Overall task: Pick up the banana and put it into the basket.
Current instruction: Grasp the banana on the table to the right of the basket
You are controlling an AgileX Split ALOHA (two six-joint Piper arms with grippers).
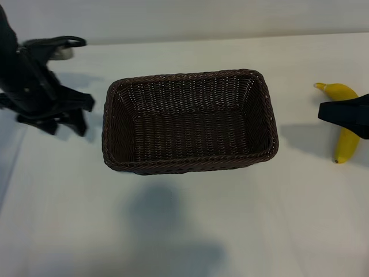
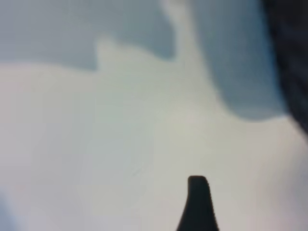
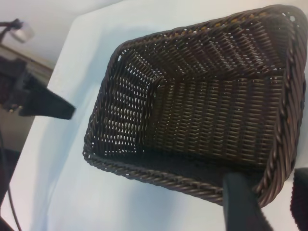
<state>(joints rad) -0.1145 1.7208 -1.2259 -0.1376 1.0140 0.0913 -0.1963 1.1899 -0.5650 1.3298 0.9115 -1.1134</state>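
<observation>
- The basket [image 1: 190, 124], a dark brown woven wicker rectangle with rounded corners and a braided rim, sits in the middle of the white table [image 1: 190, 231]; nothing lies inside it, as the exterior and right wrist views both show.
- The banana [image 1: 344, 115], bright yellow and curved, lies on the table well to the right of the basket in the exterior view, outside it, with its stem end pointing toward the far side.
- The right gripper [image 1: 323, 111] reaches in from the right edge of the exterior view and covers the middle of the banana, so the fruit shows above and below the black finger.
- Its jaws stand partly apart; they do not clasp the banana, since they hang well above it.
- In the right wrist view one dark finger [image 3: 243, 204] shows close to the camera, in front of the basket's rim [image 3: 159, 174], and the banana is out of sight there.
- The left gripper [image 1: 75, 112] hangs over the table to the left of the basket, apart from it, its fingers spread wide and holding nothing.
- The left wrist view shows only bare table, grey shadows, one dark fingertip [image 2: 198, 204] and part of the basket at the upper right edge.
</observation>
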